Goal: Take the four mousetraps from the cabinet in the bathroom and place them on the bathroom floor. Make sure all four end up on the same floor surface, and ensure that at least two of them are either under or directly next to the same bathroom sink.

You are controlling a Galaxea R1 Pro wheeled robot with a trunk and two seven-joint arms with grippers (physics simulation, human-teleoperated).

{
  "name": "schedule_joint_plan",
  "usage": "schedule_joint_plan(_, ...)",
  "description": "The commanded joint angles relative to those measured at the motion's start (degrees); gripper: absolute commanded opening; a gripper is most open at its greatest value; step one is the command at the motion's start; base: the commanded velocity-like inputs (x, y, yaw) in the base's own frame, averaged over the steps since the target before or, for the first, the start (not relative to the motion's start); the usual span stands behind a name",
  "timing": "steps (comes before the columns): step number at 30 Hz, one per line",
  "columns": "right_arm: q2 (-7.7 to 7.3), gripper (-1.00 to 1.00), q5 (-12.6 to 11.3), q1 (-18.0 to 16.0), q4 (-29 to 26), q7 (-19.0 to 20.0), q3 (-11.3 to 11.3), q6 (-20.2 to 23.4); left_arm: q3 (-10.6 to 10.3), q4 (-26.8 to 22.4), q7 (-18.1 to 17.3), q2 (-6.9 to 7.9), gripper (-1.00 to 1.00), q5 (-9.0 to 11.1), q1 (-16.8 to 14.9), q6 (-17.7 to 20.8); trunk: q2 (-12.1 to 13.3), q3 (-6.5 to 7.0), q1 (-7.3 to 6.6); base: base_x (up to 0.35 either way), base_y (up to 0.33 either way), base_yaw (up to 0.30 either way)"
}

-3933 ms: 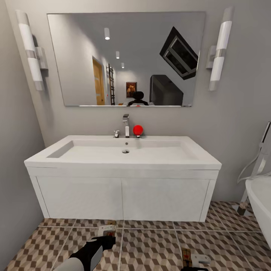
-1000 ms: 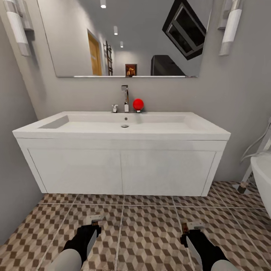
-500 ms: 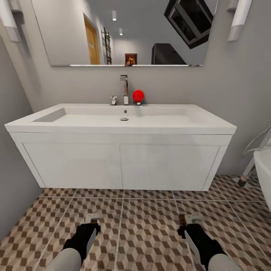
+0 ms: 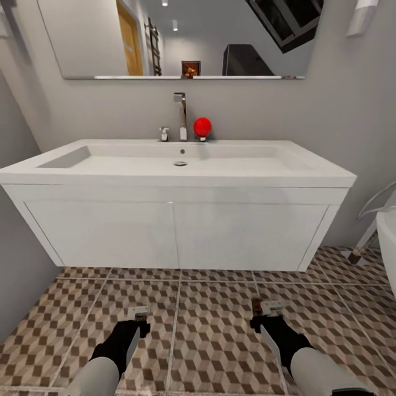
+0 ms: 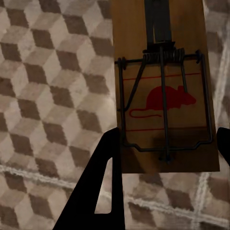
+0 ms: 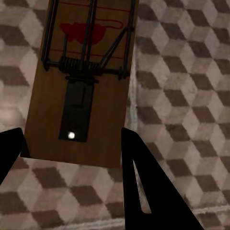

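Note:
The white bathroom sink [image 4: 176, 231] hangs on the wall straight ahead, its chrome tap [image 4: 180, 116] upright at the back. Below it the cube-patterned bathroom floor [image 4: 217, 335] stretches toward me. My left gripper [image 4: 138, 323] is low over the tiles, shut on a mousetrap [image 4: 138, 313]. In the left wrist view that tan mousetrap [image 5: 163, 86] with red mouse print sits between the black fingers [image 5: 103, 177]. My right gripper [image 4: 263, 320] is shut on a second mousetrap [image 4: 269, 307], seen close in the right wrist view as a mousetrap [image 6: 81, 81] between the fingers [image 6: 139, 182]. The cabinet is in view.
A red ball-shaped object [image 4: 202, 127] stands beside the tap. The white bathtub rim [image 4: 387, 234] and its hose are at the right edge. A grey wall [image 4: 16, 264] closes the left side. A mirror [image 4: 181, 38] hangs above the sink.
The whole picture has shifted: the sink looks bigger and closer and the mirror has slid upward, so the camera moved. Both grippers keep their mousetraps low over the tiles.

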Motion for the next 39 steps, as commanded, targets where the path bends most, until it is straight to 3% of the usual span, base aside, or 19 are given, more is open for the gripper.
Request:
schedule_joint_plan(1, 0.03, -1.0, 0.0, -0.1, 0.0, -0.1, 0.2, 0.3, 0.2, -0.1, -0.3, -0.06, -1.0, -0.2, -0.2, 0.3, 0.0, -0.28, 0.01, 0.0, 0.0, 0.0)
schedule_joint_plan(10, 0.57, -1.0, 0.1, -0.5, -0.7, -0.4, 0.2, 0.8, -0.5, -0.5, -2.5, -0.06, -1.0, -0.2, -3.6, 0.1, -0.2, -2.27, 0.24, 0.0, 0.0, 0.0)
schedule_joint_plan(13, 0.74, -1.0, 0.0, -1.2, -0.7, -0.4, 0.2, 0.8, -2.4, -0.7, -3.8, -0.06, -1.0, -0.2, -5.1, -0.2, -0.2, -2.94, 0.32, 0.0, 0.0, 0.0)
schedule_joint_plan(18, 0.8, -1.0, -0.2, -2.0, -0.7, -0.4, 0.2, 0.8, -5.6, -1.4, -6.0, -0.06, -1.0, -0.1, -6.3, -0.3, -0.2, -2.94, 0.32, 0.0, 0.0, 0.0)
schedule_joint_plan(21, 0.8, -1.0, -0.2, -2.4, -0.8, -0.4, 0.2, 0.7, -9.3, -1.5, -7.0, -0.06, -1.0, -0.1, -6.4, -0.2, -0.2, -2.94, 0.32, 0.0, 0.0, 0.0)
schedule_joint_plan(23, 0.82, -1.0, -0.2, -2.6, -0.8, -0.5, 0.2, 0.5, -10.7, -1.5, -7.2, -0.06, -1.0, 0.1, -6.5, -0.2, -0.2, -2.94, 0.32, 0.0, 0.0, 0.0)
schedule_joint_plan(30, 1.36, -1.0, -0.5, -3.8, -1.3, -0.5, 0.1, -0.6, -11.7, 0.0, -6.7, -0.06, -1.0, 6.3, -8.7, 0.3, -0.2, -2.94, 0.32, 0.0, 0.0, 0.0)
schedule_joint_plan(39, 1.23, -1.0, -0.4, -3.8, -2.8, -0.5, -0.2, -0.6, -11.8, 0.4, -6.6, -0.06, -1.0, 7.0, -8.9, -0.5, -0.2, -2.94, 0.32, 0.0, 0.0, 0.0)
